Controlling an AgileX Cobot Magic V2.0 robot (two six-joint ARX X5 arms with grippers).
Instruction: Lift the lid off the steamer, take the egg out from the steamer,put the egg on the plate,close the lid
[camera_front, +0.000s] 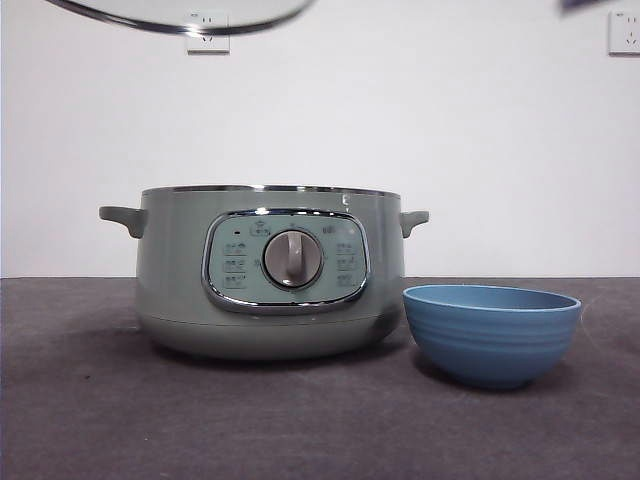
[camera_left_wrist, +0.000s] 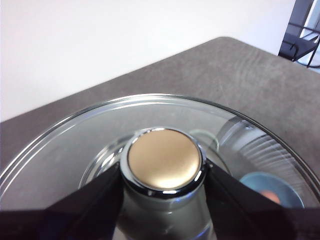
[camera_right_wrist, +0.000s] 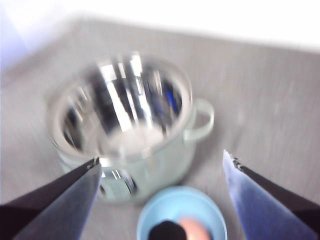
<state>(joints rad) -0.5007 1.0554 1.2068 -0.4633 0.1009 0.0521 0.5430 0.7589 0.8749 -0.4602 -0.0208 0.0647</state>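
The glass lid (camera_front: 180, 14) hangs high above the steamer (camera_front: 270, 270), at the top edge of the front view. My left gripper (camera_left_wrist: 163, 170) is shut on the lid's knob (camera_left_wrist: 164, 159). The steamer stands open, its shiny inside (camera_right_wrist: 125, 105) showing in the blurred right wrist view. The blue plate (camera_front: 492, 332) sits just right of the steamer. An orange-pink egg (camera_right_wrist: 194, 227) lies in the plate and also shows through the lid glass as the egg (camera_left_wrist: 270, 196); in the front view the plate's wall hides it. My right gripper (camera_right_wrist: 162, 159) is open and empty, high above the steamer and plate.
The steamer and plate stand on a dark grey tabletop (camera_front: 100, 420) before a white wall with sockets (camera_front: 624, 32). A dark arm tip (camera_front: 590, 5) shows at the top right corner. A black frame (camera_left_wrist: 302, 35) stands beyond the table's far corner.
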